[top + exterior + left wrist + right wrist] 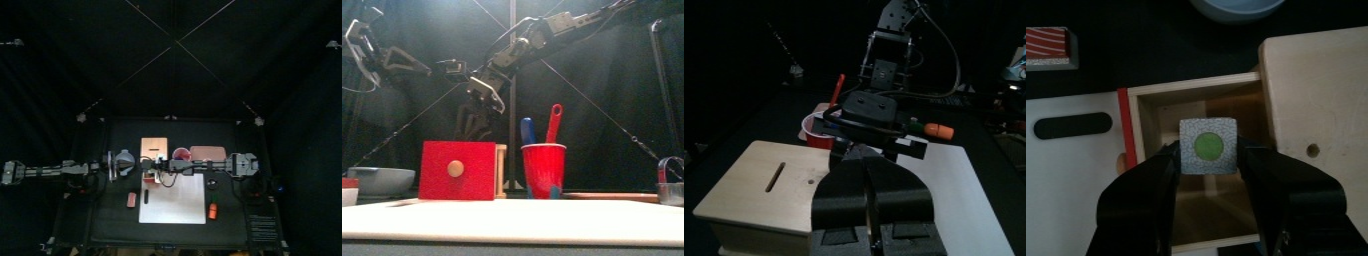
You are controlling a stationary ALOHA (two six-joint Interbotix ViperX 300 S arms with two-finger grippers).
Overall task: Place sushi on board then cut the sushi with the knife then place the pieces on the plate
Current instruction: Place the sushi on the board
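Observation:
One sushi piece point(1209, 140), a grey square with a green centre, is above the open drawer point(1227, 215) of the wooden box point(1323, 85). My right gripper point(1209, 153) hangs over the drawer, one jaw on each side of the piece, holding it. In the front view this gripper point(486, 92) is just above the box. The red cup point(543, 170) holds the blue knife point(529, 130) and the red knife point(553, 120). The white board point(181, 203) lies at the front and the pink tray point(207, 153) at the back. My left gripper point(871, 170) rests shut beside the box.
A blue-grey bowl point(380, 180) stands left of the box. A red and white toy food point(1050, 47) lies by the board's left edge, an orange toy point(213, 212) by its right edge. A metal cutter point(671, 172) is at the far right.

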